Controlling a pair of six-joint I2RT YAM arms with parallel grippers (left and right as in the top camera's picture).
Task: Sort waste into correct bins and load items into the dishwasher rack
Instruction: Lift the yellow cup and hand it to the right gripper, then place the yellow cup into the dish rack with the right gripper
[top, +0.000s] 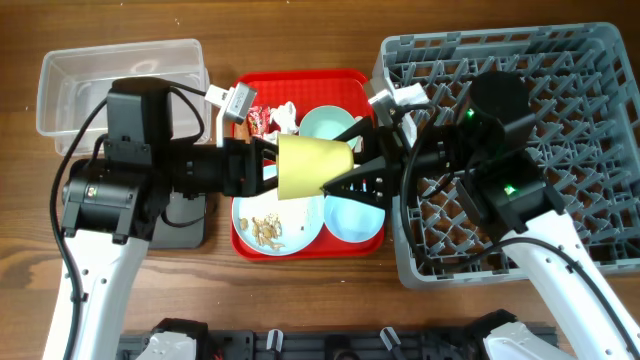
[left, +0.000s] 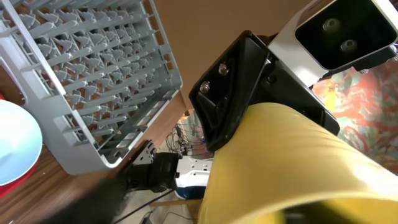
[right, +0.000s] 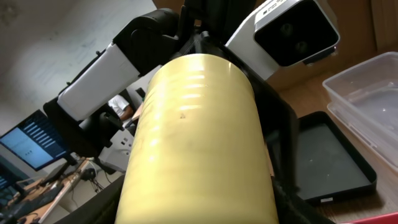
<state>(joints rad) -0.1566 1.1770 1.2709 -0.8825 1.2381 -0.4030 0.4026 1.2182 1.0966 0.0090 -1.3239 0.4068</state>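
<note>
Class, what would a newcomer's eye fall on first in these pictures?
A yellow cup hangs in mid-air above the red tray, with the left gripper and right gripper at its two ends. The big grey rack fills the right side.

The yellow cup (top: 312, 167) looks smooth, the rack (top: 590, 150) plastic, the table (top: 300, 300) wooden.

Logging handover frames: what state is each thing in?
yellow cup: on its side, midair over red tray.
left gripper: opening at cup.
right gripper: fingers straddle cup; grip unclear.
pale blue plate: on tray, food scraps on it.
dishwasher rack: no dishes visible.
</note>
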